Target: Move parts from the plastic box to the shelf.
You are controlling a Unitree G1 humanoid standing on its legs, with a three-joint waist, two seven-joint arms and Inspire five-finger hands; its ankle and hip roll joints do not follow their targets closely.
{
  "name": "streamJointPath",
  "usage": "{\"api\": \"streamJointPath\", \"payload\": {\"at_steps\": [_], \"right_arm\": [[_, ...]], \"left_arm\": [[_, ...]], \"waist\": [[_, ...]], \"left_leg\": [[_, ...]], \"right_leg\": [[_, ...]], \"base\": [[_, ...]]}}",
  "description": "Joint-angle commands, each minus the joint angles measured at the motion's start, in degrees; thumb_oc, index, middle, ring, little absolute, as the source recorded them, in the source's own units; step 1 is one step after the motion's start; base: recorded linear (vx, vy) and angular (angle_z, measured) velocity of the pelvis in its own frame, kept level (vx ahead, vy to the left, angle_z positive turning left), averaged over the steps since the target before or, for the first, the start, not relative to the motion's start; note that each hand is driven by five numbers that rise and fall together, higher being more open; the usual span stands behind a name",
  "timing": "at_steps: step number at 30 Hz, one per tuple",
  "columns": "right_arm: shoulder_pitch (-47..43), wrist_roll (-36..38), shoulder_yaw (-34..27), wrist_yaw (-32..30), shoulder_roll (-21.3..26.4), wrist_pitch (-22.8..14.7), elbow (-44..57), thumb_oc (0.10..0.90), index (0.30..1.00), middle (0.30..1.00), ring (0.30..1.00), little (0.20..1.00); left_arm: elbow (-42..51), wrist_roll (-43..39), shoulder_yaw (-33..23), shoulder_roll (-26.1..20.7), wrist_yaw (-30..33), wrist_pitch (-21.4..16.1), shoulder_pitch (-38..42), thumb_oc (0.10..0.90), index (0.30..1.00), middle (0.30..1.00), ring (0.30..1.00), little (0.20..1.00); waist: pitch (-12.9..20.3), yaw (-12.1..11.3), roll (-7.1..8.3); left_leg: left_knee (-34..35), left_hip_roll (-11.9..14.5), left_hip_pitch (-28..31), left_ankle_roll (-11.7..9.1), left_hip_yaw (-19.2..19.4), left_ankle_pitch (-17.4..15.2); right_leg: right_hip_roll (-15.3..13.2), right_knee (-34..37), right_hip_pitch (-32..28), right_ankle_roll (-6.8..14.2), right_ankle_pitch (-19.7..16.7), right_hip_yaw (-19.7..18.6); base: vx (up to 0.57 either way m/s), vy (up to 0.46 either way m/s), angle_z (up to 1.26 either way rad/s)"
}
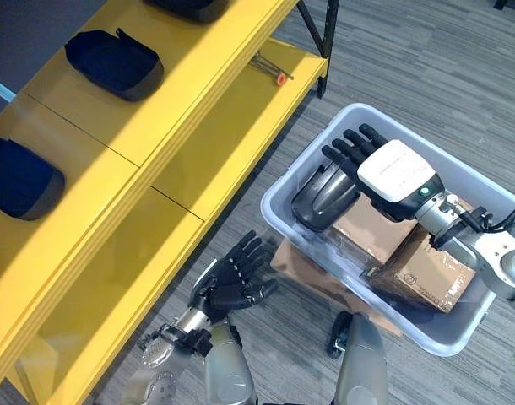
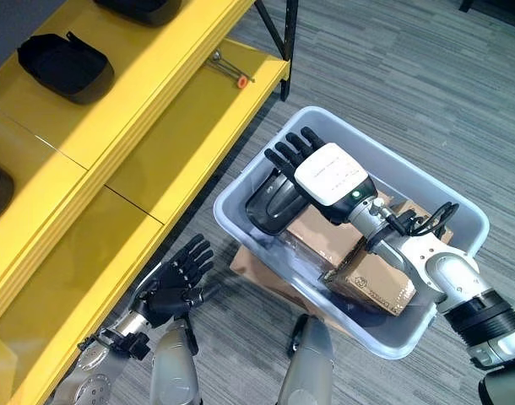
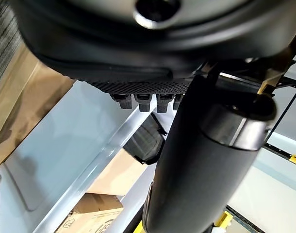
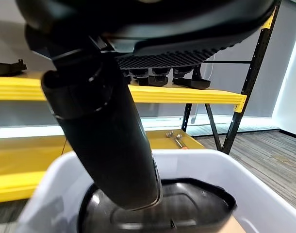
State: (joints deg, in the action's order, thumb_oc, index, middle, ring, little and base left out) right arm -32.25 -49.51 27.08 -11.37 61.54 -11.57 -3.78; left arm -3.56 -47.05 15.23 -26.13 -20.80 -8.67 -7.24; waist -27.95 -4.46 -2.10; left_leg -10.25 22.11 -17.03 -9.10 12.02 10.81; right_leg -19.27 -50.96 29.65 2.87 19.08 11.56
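My right hand (image 1: 384, 164) hovers over the dark moulded part (image 1: 323, 196) in the grey plastic box (image 1: 279, 207), fingers (image 2: 284, 152) straight and released, the part resting on cardboard boxes (image 1: 426, 274); my left hand (image 1: 232, 278) hangs open beside the yellow shelf (image 1: 203, 148), where other dark parts (image 1: 114, 63) already sit

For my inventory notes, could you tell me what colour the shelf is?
The shelf is bright yellow, clearest in the left eye view.
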Motion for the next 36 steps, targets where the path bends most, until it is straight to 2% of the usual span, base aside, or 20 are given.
{"api": "streamJointPath", "payload": {"at_steps": [1, 6, 10, 11, 14, 15, 16, 20, 22, 25, 28, 33, 35, 36], "right_arm": [[-11.8, -0.5, 0.1, -5.2, 0.1, 2.5, -0.8, 0.900, 1.000, 1.000, 1.000, 1.000], [-15.6, -0.3, 2.5, -5.2, -0.2, 3.5, -4.0, 0.900, 1.000, 1.000, 1.000, 1.000], [-17.4, -0.4, 3.8, -4.4, 0.1, 3.7, -4.7, 0.900, 1.000, 1.000, 1.000, 1.000], [-17.8, 0.3, 4.5, -4.3, 0.2, 4.2, -4.9, 0.900, 1.000, 1.000, 1.000, 1.000], [-19.3, 0.8, 5.3, -5.2, 0.8, 4.7, -5.9, 0.900, 1.000, 1.000, 1.000, 1.000], [-19.7, 0.8, 5.2, -5.7, 1.0, 4.7, -6.3, 0.900, 1.000, 1.000, 1.000, 1.000], [-19.7, 0.8, 5.2, -5.7, 1.0, 4.7, -6.3, 0.900, 1.000, 1.000, 1.000, 1.000], [-20.5, -0.9, 5.6, -8.0, 0.0, 4.9, -8.0, 0.900, 1.000, 1.000, 1.000, 1.000], [-22.7, -1.7, 6.6, -7.8, -0.5, 6.8, -7.9, 0.900, 1.000, 1.000, 1.000, 1.000], [-24.1, -1.6, 7.2, -7.3, -0.8, 8.7, -8.7, 0.900, 1.000, 1.000, 1.000, 1.000], [-25.6, -0.6, 7.7, -7.9, -1.1, 8.7, -10.7, 0.900, 1.000, 1.000, 1.000, 1.000], [-25.7, 0.2, 8.0, -6.4, -1.1, 9.0, -11.6, 0.900, 1.000, 1.000, 1.000, 1.000], [-25.4, 0.2, 8.1, -5.6, -1.2, 9.8, -12.0, 0.900, 1.000, 1.000, 1.000, 1.000], [-25.2, 1.1, 8.1, -5.4, -1.1, 11.8, -12.6, 0.900, 1.000, 1.000, 1.000, 1.000]], "left_arm": [[8.8, -3.0, 1.6, -2.2, -3.2, -4.4, 1.2, 0.900, 1.000, 1.000, 1.000, 1.000], [10.2, -3.6, 1.4, -3.1, -3.0, -4.7, 2.3, 0.900, 1.000, 1.000, 1.000, 1.000], [10.9, -4.5, 1.3, -3.6, -3.5, -4.6, 2.5, 0.900, 1.000, 1.000, 1.000, 1.000], [11.0, -4.7, 1.4, -3.6, -3.8, -4.8, 2.5, 0.900, 1.000, 1.000, 1.000, 1.000], [11.7, -4.9, 1.8, -3.9, -5.6, -6.2, 2.9, 0.900, 1.000, 1.000, 1.000, 1.000], [11.9, -5.7, 2.1, -4.1, -7.0, -6.5, 3.4, 0.900, 1.000, 1.000, 1.000, 1.000], [11.9, -5.7, 2.1, -4.1, -7.0, -6.5, 3.4, 0.900, 1.000, 1.000, 1.000, 1.000], [11.5, -5.8, 4.3, -4.6, -7.3, -7.0, 6.7, 0.900, 1.000, 1.000, 1.000, 1.000], [11.9, -5.3, 4.6, -4.9, -7.2, -6.3, 8.4, 0.900, 1.000, 1.000, 1.000, 1.000], [12.0, -3.8, 4.9, -5.4, -5.2, -6.6, 9.2, 0.900, 1.000, 1.000, 1.000, 1.000], [12.2, -4.7, 4.6, -5.8, -4.5, -6.1, 9.5, 0.900, 1.000, 1.000, 1.000, 1.000], [12.4, -5.4, 3.4, -6.6, -5.2, -6.1, 8.7, 0.900, 1.000, 1.000, 1.000, 1.000], [12.6, -5.6, 2.8, -6.8, -5.7, -5.8, 8.4, 0.900, 1.000, 1.000, 1.000, 1.000], [12.6, -5.8, 2.6, -7.0, -6.0, -5.7, 8.3, 0.900, 1.000, 1.000, 1.000, 1.000]], "waist": [[0.6, -1.5, 0.88], [-1.5, -2.1, 0.79], [-1.8, -2.5, 0.95], [-1.8, -2.4, 1.29], [-1.8, -2.4, 1.10], [-1.8, -2.4, 1.02], [-1.8, -2.4, 1.02], [-1.8, -1.9, 1.04], [-1.8, -1.9, 0.70], [-1.8, -2.0, 0.34], [-1.8, -2.4, 0.22], [-1.8, -2.9, 0.41], [-1.8, -3.1, 0.51], [-1.8, -3.2, 0.56]], "left_leg": [[-7.0, 0.9, -0.2, 0.9, -4.0, -6.3], [-10.7, 0.1, -4.6, 1.6, -4.9, -7.4], [-12.9, -0.6, -8.1, 2.0, -5.6, -8.2], [-14.4, -1.4, -8.8, 1.8, -5.9, -9.9], [-18.8, -2.4, -14.0, 2.7, -5.9, -12.8], [-21.7, -2.9, -16.7, 3.2, -5.8, -14.8], [-21.9, -2.9, -16.9, 3.2, -5.9, -14.9], [-34.0, -3.6, -26.6, 4.6, -7.6, -19.9], [-40.1, -4.5, -31.3, 5.7, -8.5, -23.2], [-45.8, -5.1, -35.2, 6.0, -9.7, -25.3], [-53.8, -5.3, -40.2, 6.1, -11.2, -28.5], [-59.8, -5.5, -43.9, 5.9, -12.7, -30.6], [-61.5, -5.4, -45.1, 5.7, -13.0, -31.1], [-62.3, -5.4, -45.6, 5.6, -13.1, -31.2]], "right_leg": [[0.7, -1.8, -2.2, -0.4, 2.1, 2.9], [0.7, -5.7, 2.0, -1.2, 3.5, 2.7], [1.1, -8.1, 5.1, -1.8, 4.6, 2.9], [0.9, -9.4, 5.5, -1.3, 6.1, 2.4], [1.2, -13.0, 9.5, -2.4, 7.6, 2.7], [1.2, -15.1, 11.2, -3.0, 8.8, 3.1], [1.2, -15.2, 11.3, -3.0, 8.8, 3.1], [0.8, -22.9, 16.9, -4.5, 12.0, 3.2], [0.7, -27.5, 20.7, -4.4, 13.1, 2.1], [0.4, -31.0, 23.0, -4.6, 14.5, 1.3], [0.0, -36.5, 26.5, -4.1, 16.4, 0.1], [-0.6, -40.7, 28.8, -3.0, 17.7, -0.8], [-0.8, -42.2, 29.6, -2.6, 18.2, -1.0], [-0.8, -42.8, 29.8, -2.4, 18.4, -1.1]], "base": [[-0.06, -0.070, -0.04], [-0.07, -0.076, 0.00], [-0.04, -0.071, 0.03], [-0.04, -0.069, 0.02], [-0.10, -0.049, 0.03], [-0.08, -0.034, -0.03], [-0.07, -0.045, -0.01], [-0.06, -0.080, 0.14], [-0.06, 0.009, 0.16], [-0.02, 0.004, -0.01], [0.01, -0.014, 0.03], [0.03, -0.007, 0.04], [0.01, -0.006, -0.02], [0.03, -0.015, -0.03]]}}
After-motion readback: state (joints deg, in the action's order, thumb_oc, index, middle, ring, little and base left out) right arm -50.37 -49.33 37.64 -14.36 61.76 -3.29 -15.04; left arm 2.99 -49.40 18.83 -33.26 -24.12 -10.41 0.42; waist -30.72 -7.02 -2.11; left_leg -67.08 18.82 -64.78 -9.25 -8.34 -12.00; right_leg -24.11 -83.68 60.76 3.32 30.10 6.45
